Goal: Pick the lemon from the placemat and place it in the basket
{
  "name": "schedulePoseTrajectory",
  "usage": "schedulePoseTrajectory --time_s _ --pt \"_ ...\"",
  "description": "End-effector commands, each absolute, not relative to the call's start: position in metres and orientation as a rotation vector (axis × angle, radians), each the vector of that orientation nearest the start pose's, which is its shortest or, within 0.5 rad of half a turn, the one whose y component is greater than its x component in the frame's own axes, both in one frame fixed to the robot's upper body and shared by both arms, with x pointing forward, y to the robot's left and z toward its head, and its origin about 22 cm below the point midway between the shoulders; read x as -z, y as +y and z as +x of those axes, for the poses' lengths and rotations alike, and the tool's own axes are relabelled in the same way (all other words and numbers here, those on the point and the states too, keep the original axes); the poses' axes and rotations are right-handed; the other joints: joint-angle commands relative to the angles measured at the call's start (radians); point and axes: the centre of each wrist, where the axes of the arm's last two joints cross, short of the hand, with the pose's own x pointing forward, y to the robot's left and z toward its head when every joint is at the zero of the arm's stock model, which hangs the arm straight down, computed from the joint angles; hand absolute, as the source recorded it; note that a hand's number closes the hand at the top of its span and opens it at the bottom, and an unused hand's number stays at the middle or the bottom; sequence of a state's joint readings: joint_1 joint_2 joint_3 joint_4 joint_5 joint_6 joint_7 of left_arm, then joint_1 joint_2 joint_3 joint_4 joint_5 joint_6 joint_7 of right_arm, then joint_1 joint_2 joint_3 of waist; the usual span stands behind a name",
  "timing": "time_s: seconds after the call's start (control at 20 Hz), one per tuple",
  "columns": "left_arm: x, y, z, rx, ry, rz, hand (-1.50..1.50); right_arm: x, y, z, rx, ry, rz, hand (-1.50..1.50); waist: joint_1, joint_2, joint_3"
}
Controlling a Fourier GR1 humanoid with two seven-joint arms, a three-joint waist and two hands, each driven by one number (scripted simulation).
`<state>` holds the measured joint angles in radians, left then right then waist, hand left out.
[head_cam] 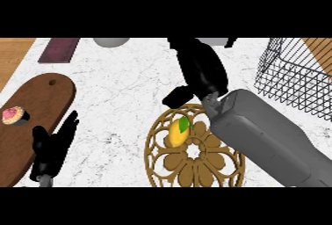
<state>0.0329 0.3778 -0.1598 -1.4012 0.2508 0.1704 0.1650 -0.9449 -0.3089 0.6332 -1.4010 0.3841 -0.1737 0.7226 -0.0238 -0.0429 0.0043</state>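
Note:
The yellow lemon (178, 132) with a green leaf lies on the upper left part of the round tan openwork placemat (194, 171). My right hand (202, 70) stretches out over the counter just past the placemat's far edge. Its fingers are straight, the thumb sticks out to the left, and it holds nothing. The lemon lies nearer to me than that hand, just below the thumb and apart from it. The black wire basket (292, 74) stands at the far right. At the lower left my left hand (55, 147) rests open, fingers up.
A wooden cutting board (39, 110) lies at the left with a small pink-topped cake (14, 115) on it. A dark red flat object (58, 49) and a grey bowl (111, 41) sit at the far edge. My grey right forearm (266, 136) covers the placemat's right side.

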Motion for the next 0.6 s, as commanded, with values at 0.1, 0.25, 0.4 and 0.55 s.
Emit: schedulePoseTrajectory --time_s 0.1,0.25,0.4,0.55 --pt "0.055 0.308 0.197 0.013 -0.995 0.189 0.00 -0.270 -0.046 0.316 -1.140 -1.430 -0.817 -1.50 0.000 0.012 -0.011" --pt "0.059 0.301 0.193 0.003 -1.000 0.177 0.00 -0.283 -0.051 0.312 -1.267 -1.272 -0.758 -1.50 -0.013 0.015 -0.009" --pt "0.058 0.306 0.190 0.001 -0.999 0.192 0.00 -0.302 -0.056 0.313 -1.329 -1.173 -0.742 -1.50 -0.008 0.020 -0.008" --pt "0.060 0.307 0.184 -0.010 -0.992 0.187 0.00 -0.313 -0.057 0.308 -1.343 -1.126 -0.737 -1.50 -0.010 0.019 -0.008"
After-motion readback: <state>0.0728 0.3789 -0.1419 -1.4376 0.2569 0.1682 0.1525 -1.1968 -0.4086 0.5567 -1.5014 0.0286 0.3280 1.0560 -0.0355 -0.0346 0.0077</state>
